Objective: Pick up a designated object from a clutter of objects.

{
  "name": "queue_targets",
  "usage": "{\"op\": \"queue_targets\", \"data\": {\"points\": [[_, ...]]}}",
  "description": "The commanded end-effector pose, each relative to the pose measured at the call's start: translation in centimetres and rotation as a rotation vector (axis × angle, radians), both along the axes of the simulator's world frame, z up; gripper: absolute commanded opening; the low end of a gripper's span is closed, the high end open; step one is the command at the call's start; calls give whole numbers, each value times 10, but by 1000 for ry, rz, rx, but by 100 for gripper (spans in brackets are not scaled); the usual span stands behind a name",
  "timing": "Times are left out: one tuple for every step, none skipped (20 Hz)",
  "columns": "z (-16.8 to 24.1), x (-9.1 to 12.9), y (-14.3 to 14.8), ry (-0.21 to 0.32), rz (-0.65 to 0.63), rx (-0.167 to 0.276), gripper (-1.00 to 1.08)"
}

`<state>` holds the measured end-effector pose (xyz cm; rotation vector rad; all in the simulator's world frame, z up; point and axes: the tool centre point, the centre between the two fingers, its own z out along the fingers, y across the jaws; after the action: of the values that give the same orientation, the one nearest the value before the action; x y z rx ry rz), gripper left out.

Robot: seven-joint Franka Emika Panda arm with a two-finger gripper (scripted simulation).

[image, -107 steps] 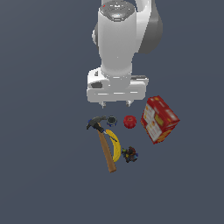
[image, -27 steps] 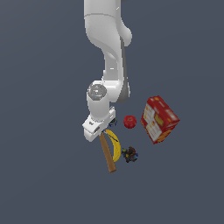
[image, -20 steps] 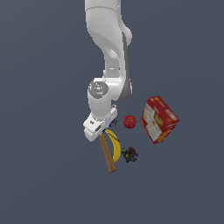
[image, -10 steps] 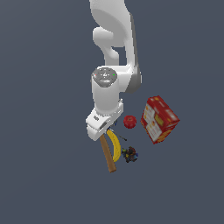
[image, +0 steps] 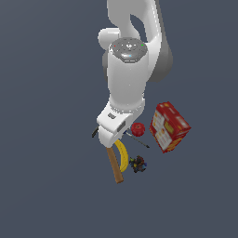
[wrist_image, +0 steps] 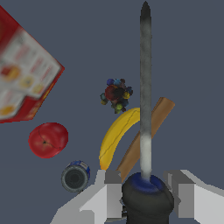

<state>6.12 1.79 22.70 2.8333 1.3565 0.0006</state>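
At the centre of the exterior view, the gripper (image: 111, 135) hangs low over the clutter, below the white arm (image: 128, 79). In the wrist view the gripper (wrist_image: 146, 183) has its 2 fingers (wrist_image: 113, 192) spread partway, with a dark rounded body (wrist_image: 146, 203) filling the gap between them. A long thin grey shaft (wrist_image: 145, 87) runs out from that body to a dark tip. The pictures do not show whether the fingers actually clamp this body.

The small dark blue-black ring (wrist_image: 75, 176), with its darker centre, lies just outside 1 finger and is not between the 2. It sits near the red fruit (wrist_image: 48, 139) and close to the nearer end of the banana (wrist_image: 117, 133). In the exterior view the ring is hidden behind the gripper.

The hammer's wooden handle (wrist_image: 144, 135) lies alongside the banana, partly under the grey shaft. Beyond the banana's far end sits the dark multicoloured lumpy thing (wrist_image: 116, 95). The red-and-white box (wrist_image: 24, 83) stands beyond the fruit, apart from it.

In the exterior view the box (image: 168, 126) is right of centre and the fruit (image: 137, 128) lies between it and the gripper. The banana (image: 122, 155) and handle (image: 115, 167) extend below.
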Motion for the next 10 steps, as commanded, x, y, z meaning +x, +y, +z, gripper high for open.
{"op": "queue_targets", "data": {"points": [[24,9,9,0,0,0,-100],[33,13,13,0,0,0,-100],[41,17,16,0,0,0,-100],[50,20,20,0,0,0,-100],[58,24,23,0,0,0,-100],[65,27,26,0,0,0,-100],[73,30,29,0,0,0,-100],[80,34,32,0,0,0,-100],[86,37,34,0,0,0,-100],[93,40,37,0,0,0,-100]]}}
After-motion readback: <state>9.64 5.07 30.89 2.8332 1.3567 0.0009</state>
